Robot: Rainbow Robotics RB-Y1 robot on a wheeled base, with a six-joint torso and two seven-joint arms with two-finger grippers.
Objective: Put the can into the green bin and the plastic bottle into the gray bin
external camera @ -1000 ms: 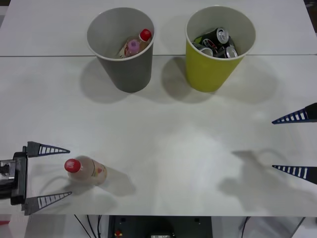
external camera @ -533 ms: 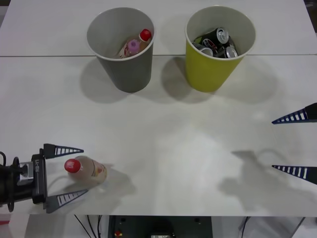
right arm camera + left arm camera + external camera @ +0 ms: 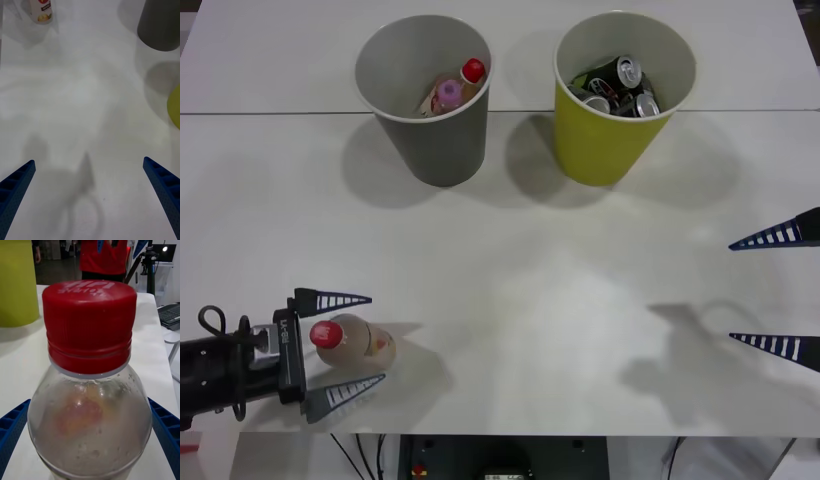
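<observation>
Nearest, at the table's front edge on my left: my left gripper (image 3: 338, 348) has slid forward over the last second, so its spread blue fingers now flank the plastic bottle (image 3: 352, 342), where a second ago they stood short of it. The bottle stands upright, red cap (image 3: 89, 324) on top; the fingers stand apart from the body on both sides, nothing pinched as yet (the left wrist view shows a finger (image 3: 13, 435) at each lower corner, clear of the plastic). I judge the approach finished and closing to be the step in hand.

Mid-field, right edge: my right gripper (image 3: 780, 290) hangs idle above the table (image 3: 520, 260), fingers wide, unchanged.

Farthest: the gray bin (image 3: 425, 95), already holding two bottles, is where this bottle must go; beside it on the right, the green bin (image 3: 623, 95) holds several cans. No can lies loose on the table, so the can half looks complete.
</observation>
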